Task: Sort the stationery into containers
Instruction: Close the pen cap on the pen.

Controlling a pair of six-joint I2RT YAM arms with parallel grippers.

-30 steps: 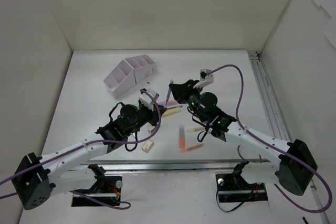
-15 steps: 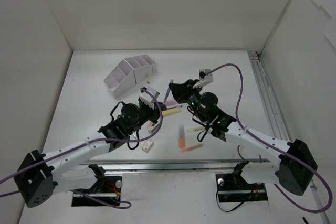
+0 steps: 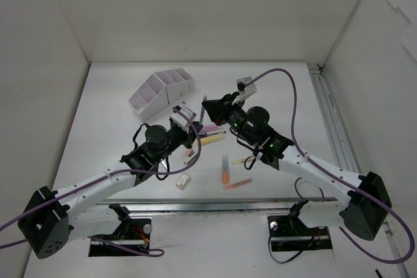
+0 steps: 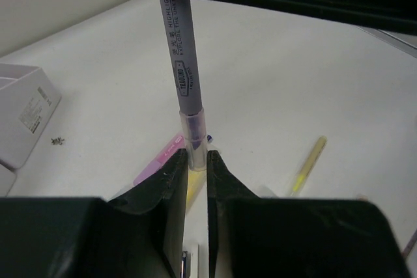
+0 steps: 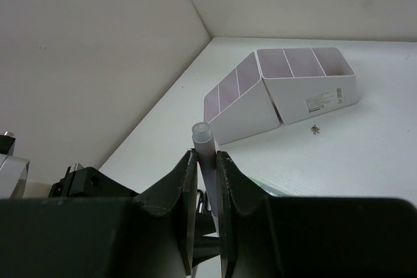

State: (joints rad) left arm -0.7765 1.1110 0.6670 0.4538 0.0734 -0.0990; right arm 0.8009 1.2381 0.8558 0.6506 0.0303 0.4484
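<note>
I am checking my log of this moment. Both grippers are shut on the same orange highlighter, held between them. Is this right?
Only the colour is wrong. The highlighter both grip is pale grey-lilac, not orange, as the left wrist view shows between the left gripper fingers; the right gripper is shut on its other end. The orange marker lies on the table.

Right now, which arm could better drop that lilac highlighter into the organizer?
Probably the left arm: both arms grip the highlighter, but the organizer lies on its side of the table.
</note>
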